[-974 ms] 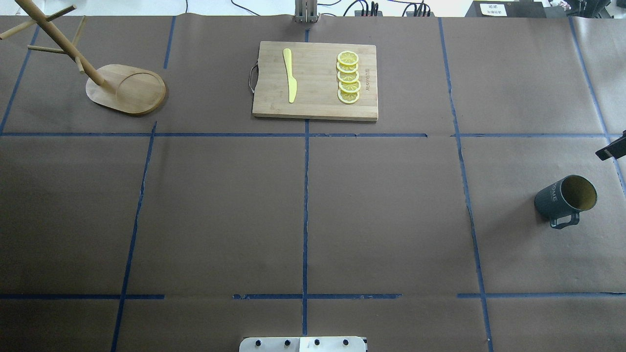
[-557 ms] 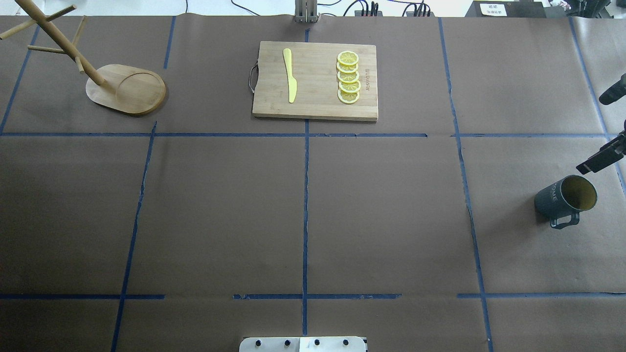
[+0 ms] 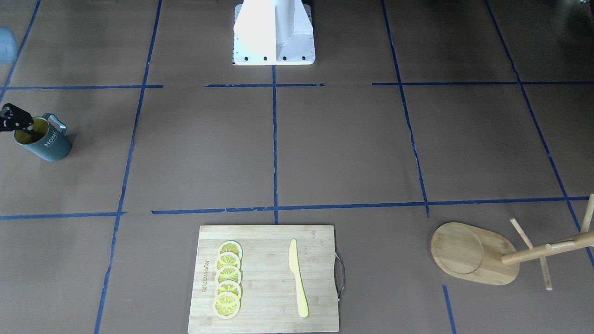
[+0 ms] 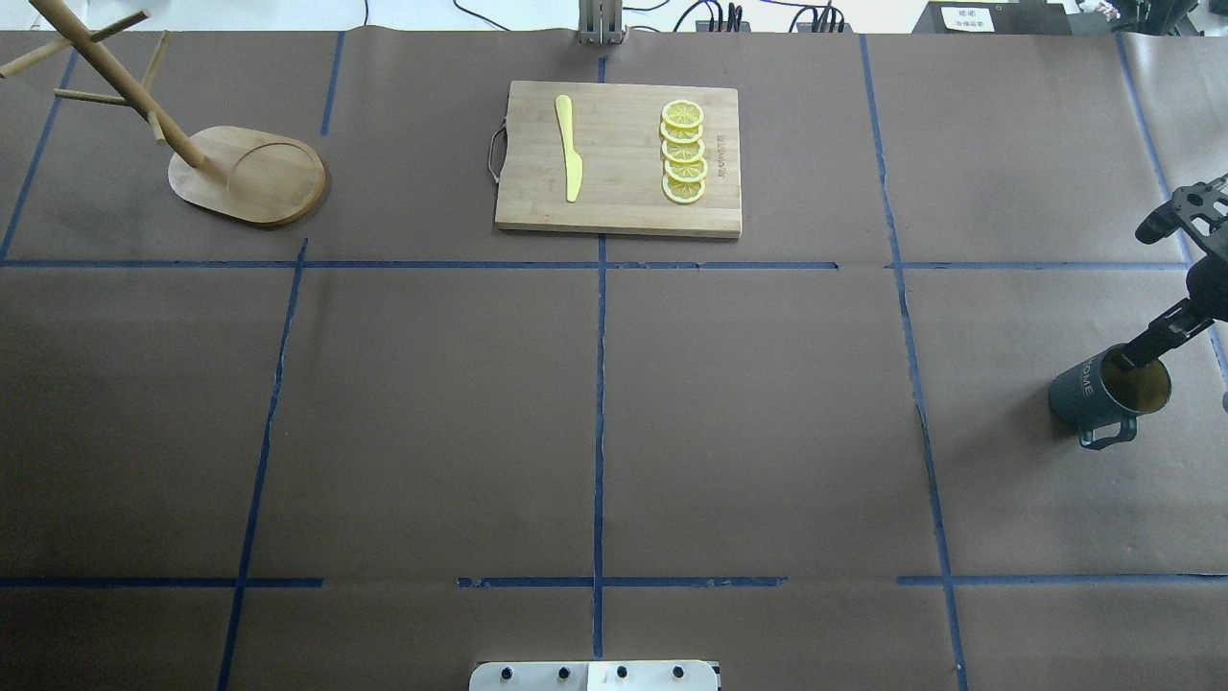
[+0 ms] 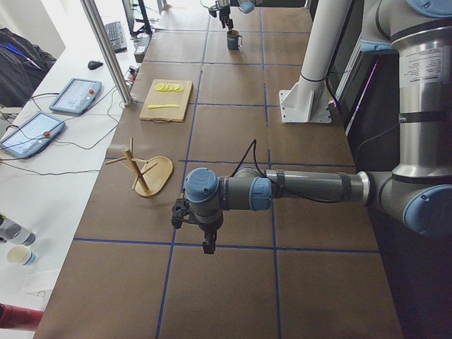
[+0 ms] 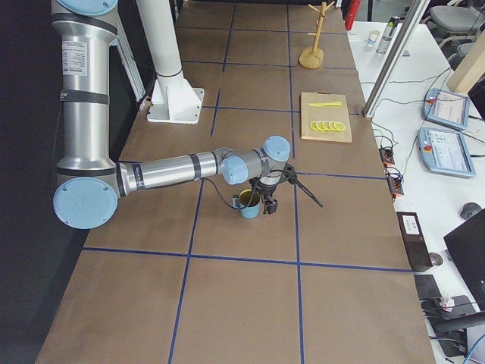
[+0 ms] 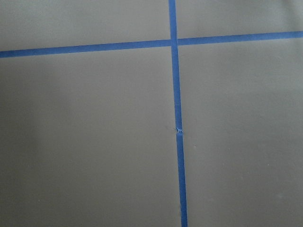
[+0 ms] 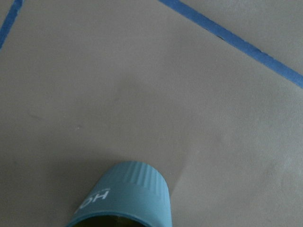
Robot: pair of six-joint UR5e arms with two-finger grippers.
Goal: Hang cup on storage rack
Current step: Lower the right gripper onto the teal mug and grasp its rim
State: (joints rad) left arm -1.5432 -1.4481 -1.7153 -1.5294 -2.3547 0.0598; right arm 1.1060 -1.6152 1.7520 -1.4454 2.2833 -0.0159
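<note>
The dark blue-grey "HOME" cup [image 4: 1094,395] stands upright at the table's right edge, handle toward the robot; it also shows in the front view [image 3: 46,144] and the right wrist view [image 8: 124,196]. My right gripper [image 4: 1137,293] is wide open over it. One finger [image 4: 1142,347] dips into the cup's yellow mouth and the other finger [image 4: 1159,226] is well beyond the cup. The bamboo storage rack [image 4: 251,178] stands empty at the far left corner [image 3: 473,253]. My left gripper [image 5: 206,239] hangs above bare table in the left side view only, and I cannot tell its state.
A bamboo cutting board [image 4: 619,158] with a yellow knife [image 4: 568,149] and several lemon slices [image 4: 683,154] lies at the far centre. The robot's white base [image 3: 274,37] is at the near centre. Blue tape lines cross the brown table cover.
My right gripper has come in from the right edge and down to the cup. Its nearer finger now reaches into the cup's mouth. The cup has not moved.
</note>
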